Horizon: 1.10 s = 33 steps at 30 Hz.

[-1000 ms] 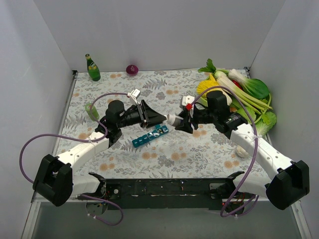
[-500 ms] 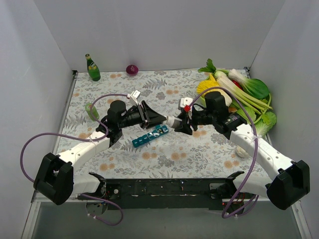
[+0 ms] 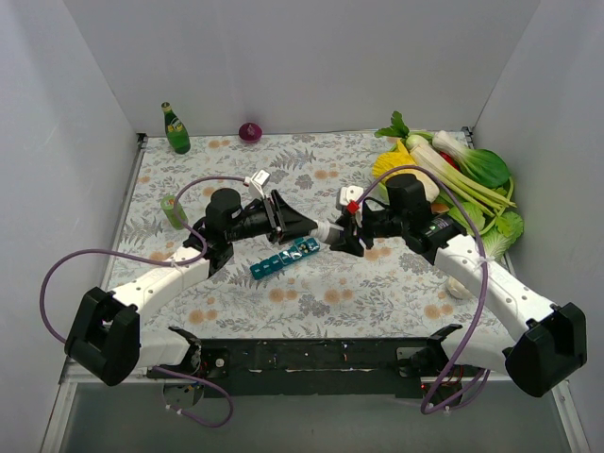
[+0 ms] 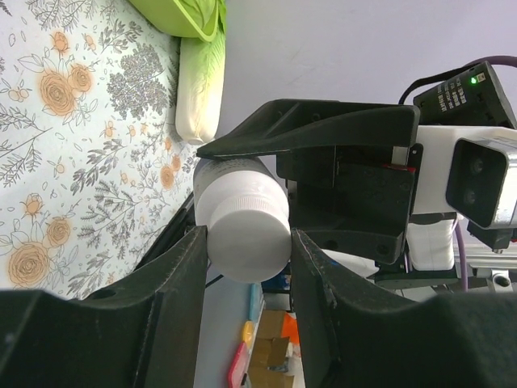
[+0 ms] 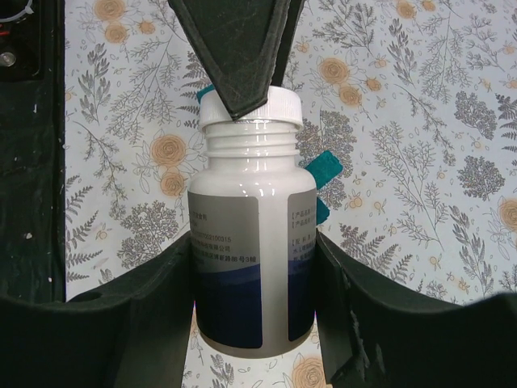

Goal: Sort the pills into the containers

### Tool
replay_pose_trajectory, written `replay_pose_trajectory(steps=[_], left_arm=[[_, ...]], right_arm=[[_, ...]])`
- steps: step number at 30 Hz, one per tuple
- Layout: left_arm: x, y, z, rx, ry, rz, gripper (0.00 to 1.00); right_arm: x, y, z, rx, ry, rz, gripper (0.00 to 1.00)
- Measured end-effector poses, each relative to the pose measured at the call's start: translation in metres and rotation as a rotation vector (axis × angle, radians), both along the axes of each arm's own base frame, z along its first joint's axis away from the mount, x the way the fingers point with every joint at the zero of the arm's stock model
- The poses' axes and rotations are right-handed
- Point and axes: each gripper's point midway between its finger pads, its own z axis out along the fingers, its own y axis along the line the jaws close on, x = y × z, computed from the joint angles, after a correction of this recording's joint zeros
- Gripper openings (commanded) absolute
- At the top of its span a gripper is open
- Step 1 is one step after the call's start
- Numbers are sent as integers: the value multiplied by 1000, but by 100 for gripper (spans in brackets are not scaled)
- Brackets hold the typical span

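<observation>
Near edge: a black rail [image 3: 311,357] runs along the 6 o'clock side of the flower-patterned desk [image 3: 311,302], with an arm base at each end.
Pale lump: a small whitish object [image 3: 457,286] lies at about 4 o'clock, close beside the right arm; what it is cannot be told.
Pill organiser: the teal strip [image 3: 285,256] lies flat near the middle of the desk, slanted with its far end toward 2 o'clock, well below where the two arms meet. What is in its compartments is too small to tell.
Pill bottle: a white bottle [image 3: 328,229] with a grey and blue label is held on its side above the desk, high over the organiser's far end, with its cap [image 4: 246,234] on.
Right end effector: it [image 3: 344,236] reaches in from 3 o'clock and is closed around the bottle's body, with one finger [image 5: 153,307] pressing the label on each side.
Left end effector: it [image 3: 311,228] reaches in from 9 o'clock and is clamped on the cap, gripping it on both sides.
Green can: it [image 3: 173,209] lies at 9 o'clock, near the left arm's cable.
Vegetables: a heap of greens [image 3: 462,175] sits at 2 o'clock against the right wall.
Far edge: a green glass bottle [image 3: 176,129] stands upright at 11 o'clock, and a small purple round thing [image 3: 250,131] sits near 12 o'clock.
</observation>
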Motion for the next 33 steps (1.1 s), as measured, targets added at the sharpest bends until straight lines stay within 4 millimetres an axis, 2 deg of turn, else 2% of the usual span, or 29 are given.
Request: replay_pose_trajectory(steps=[7, 20, 28, 33], left_arm=[[-1, -2, -2, 1, 10, -14, 15], [-1, -5, -14, 116, 32, -42, 14], [1, -6, -10, 167, -3, -35, 14], [-2, -4, -9, 176, -16, -43, 14]], right_arm=[[-1, 0, -2, -30, -8, -7, 1], [1, -2, -15, -160, -78, -31, 1], [-1, -2, -6, -170, -54, -41, 1], [-8, 1, -6, -146, 19, -44, 1]])
